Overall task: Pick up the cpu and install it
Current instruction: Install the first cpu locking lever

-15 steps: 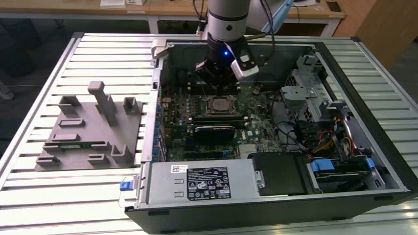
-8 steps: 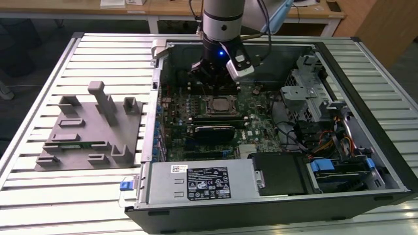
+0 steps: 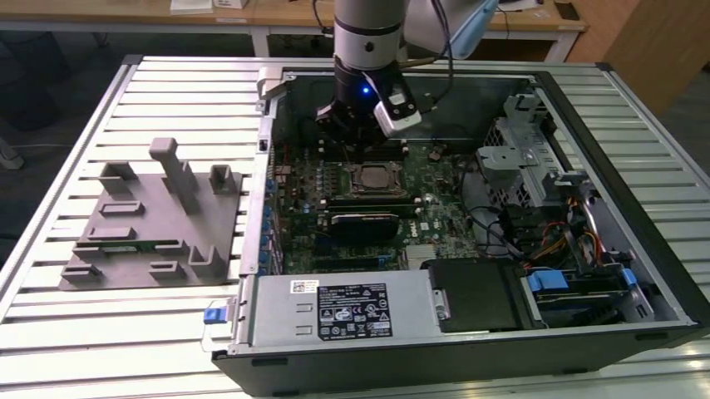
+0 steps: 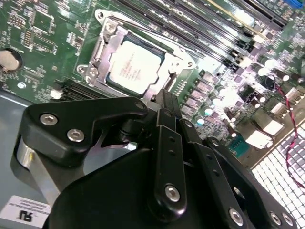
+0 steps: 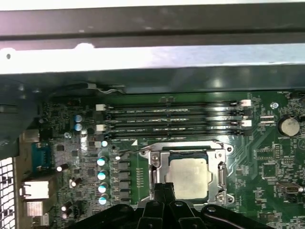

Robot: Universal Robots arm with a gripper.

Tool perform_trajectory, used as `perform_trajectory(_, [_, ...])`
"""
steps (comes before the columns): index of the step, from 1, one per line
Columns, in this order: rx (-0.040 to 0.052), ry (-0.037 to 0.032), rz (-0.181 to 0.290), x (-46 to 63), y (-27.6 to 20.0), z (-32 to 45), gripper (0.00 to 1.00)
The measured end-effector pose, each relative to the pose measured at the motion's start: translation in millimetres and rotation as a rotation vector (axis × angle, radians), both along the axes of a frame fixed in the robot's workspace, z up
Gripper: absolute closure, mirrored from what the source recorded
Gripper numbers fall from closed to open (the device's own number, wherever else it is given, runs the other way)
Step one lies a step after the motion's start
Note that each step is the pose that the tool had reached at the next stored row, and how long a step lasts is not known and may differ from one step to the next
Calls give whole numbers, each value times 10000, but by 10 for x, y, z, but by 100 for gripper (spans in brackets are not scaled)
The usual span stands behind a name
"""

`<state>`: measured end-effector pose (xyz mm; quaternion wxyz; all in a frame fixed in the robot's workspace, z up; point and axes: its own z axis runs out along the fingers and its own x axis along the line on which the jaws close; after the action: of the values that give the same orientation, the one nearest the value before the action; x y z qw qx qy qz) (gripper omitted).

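Now I am hovering my gripper (image 5: 164, 190) low over the motherboard (image 5: 267, 167), inside the open computer case (image 3: 621, 108). In both wrist views my two fingers are lying close together with nothing between them, so the tool is narrow and is carrying nothing.

The cpu (image 5: 188, 178) is lying flat in its socket, silvery top upward, with the metal socket frame (image 5: 155, 167) around it. In the first wrist view my fingertips are standing just beside the chip's edge, over the frame's side. I cannot tell if they are touching the frame or only hanging above it. The memory slots (image 5: 171, 119) are running near the socket, on its far side from my fingers. In the exterior view the grey tray (image 3: 122, 249) is lying on the table, well apart, at the exterior view's left.

I am judging that the chip is sitting in place and that the work here is about the seating. To do this well, I am thinking of three things:
- Keeping the fingers straight down, because a tilted touch could lift one corner of the chip.
- Pushing nothing sideways, since the socket contacts under it are likely delicate.
- Staying clear of the small capacitors (image 5: 101, 162) beside the socket.
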<state>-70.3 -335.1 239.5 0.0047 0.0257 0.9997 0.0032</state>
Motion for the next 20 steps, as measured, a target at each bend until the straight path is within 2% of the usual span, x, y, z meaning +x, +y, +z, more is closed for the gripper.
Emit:
perform_trajectory(11, [1,0,0,-137,0,0,89])
perform_trajectory(16, [90,1,-1,-190,0,0,89])
perform_trajectory(20, [110,0,0,-261,0,-1,89])
